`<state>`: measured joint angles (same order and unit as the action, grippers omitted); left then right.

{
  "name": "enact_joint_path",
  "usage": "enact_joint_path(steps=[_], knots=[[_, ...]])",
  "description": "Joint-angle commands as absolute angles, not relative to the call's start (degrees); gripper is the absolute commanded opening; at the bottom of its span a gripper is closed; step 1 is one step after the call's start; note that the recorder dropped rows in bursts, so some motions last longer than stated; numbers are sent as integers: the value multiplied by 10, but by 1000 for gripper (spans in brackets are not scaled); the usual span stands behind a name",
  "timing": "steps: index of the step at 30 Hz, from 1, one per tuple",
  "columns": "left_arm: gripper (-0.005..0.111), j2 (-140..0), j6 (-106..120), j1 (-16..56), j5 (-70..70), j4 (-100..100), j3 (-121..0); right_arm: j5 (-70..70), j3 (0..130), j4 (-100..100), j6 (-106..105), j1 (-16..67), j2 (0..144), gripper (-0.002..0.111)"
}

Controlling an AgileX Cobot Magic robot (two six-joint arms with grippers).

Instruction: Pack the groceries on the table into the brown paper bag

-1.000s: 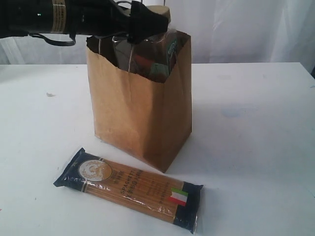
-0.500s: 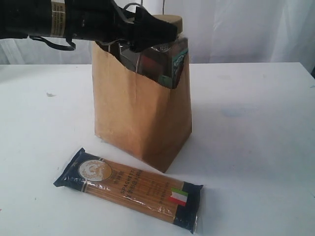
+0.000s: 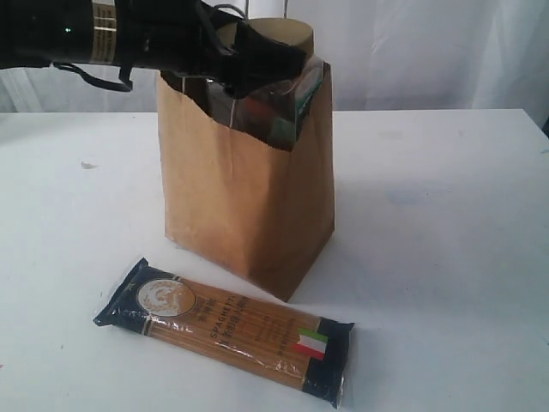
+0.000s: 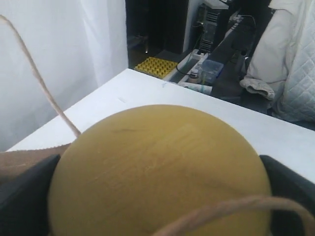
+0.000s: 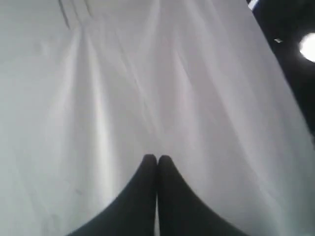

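L gripper [image 4: 157, 196] gripping gold-lidded glass jar [image 4: 157, 147] at brown paper bag [image 3: 244, 197] mouth | R gripper [image 5: 157, 161] pinching shut, empty | risk: jar snagging handle [image 4: 44, 88], tipping bag

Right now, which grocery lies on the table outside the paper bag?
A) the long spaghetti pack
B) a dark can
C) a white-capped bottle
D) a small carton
A: the long spaghetti pack lies flat on the table, in front of the upright brown paper bag.

Black arm [image 3: 51, 34] bears yellowish label [image 3: 103, 28]; right claw [image 5: 157, 160] black.
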<state>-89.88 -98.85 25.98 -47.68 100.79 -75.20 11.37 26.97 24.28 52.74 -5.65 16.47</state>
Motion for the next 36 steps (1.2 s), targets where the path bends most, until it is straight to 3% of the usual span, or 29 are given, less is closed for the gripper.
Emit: enact_joint_path(steps=[1, 2, 4, 12, 15, 25, 36], knots=[[105, -893, -985, 258, -393, 999, -754, -187, 424, 387, 448, -37, 401, 0], [105, -893, -989, 258, -365, 999, -754, -327, 487, 346, 310, -26, 511, 0], [105, -893, -989, 258, -362, 999, -754, -475, 574, 246, 168, -13, 639, 0], [105, -893, -988, 258, -390, 999, -754, -395, 720, -355, -225, 80, 694, 0], [105, -893, -987, 258, -396, 999, -754, -483, 793, -622, -381, 107, 762, 0], [105, -893, -985, 258, -406, 999, -754, -509, 868, -677, -412, 166, 904, 0], [105, -893, -985, 258, -415, 999, -754, -486, 868, -552, -342, 167, 977, 0]])
